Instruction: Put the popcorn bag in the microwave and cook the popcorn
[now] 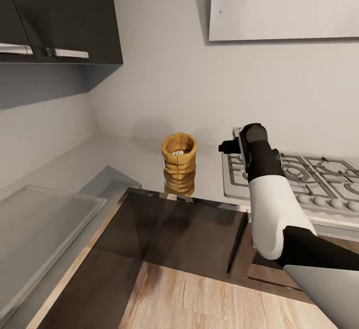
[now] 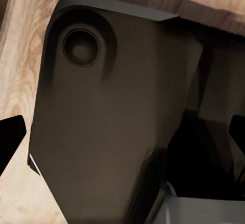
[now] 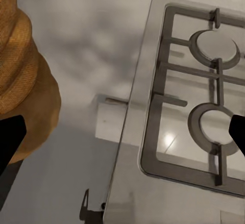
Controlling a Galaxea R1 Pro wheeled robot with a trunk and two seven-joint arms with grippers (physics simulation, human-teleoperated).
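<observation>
Upright, crumpled tan popcorn bag [image 1: 179, 155] on brushed-steel countertop [image 1: 124, 159].

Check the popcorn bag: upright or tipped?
Upright. The bag stands on the countertop, open rolled rim facing up, whitish kernels visible inside.

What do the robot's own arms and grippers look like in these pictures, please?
In the head view the right arm has a glossy white rounded forearm shell between a black elbow segment and a black cylindrical wrist, with a pale grey upper link. Its gripper is black. In both wrist views, the fingertips are plain black wedges. No cables or markings are visible.
</observation>
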